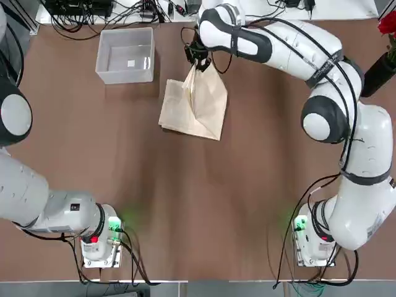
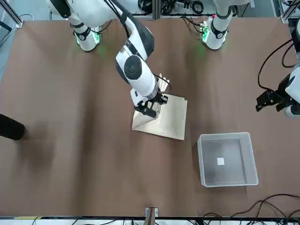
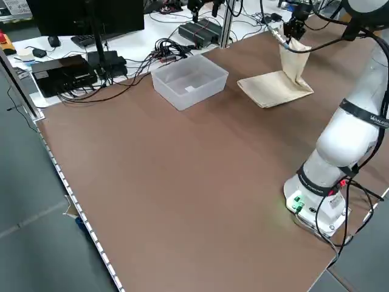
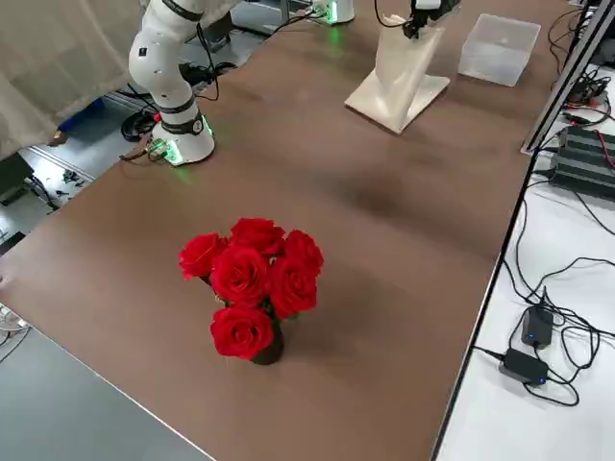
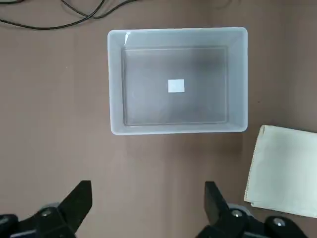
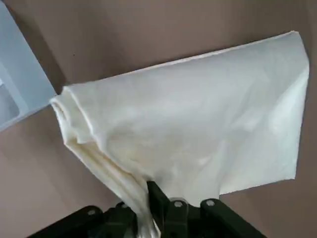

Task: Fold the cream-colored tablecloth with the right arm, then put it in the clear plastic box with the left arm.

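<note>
The right tool (image 1: 199, 62) is clamped tight on one corner of the cloth (image 1: 197, 105) and holds that corner raised above the desk (image 1: 204, 198), so the cloth rises in a peaked fold from the part that lies flat. The raised fold hangs in soft layers below the fingers, and the flat part spreads toward the robot's side. The cloth lies near the middle of the far half of the desk, just beside the box (image 1: 125, 55) and apart from it. The box stands upright on the desk, with a small white label on its floor and nothing else in it. The left tool (image 5: 148, 208) hangs above the desk near the box, its jaws spread wide and holding nothing. A bunch of red roses (image 4: 252, 283) stands at the right edge of the desk.
</note>
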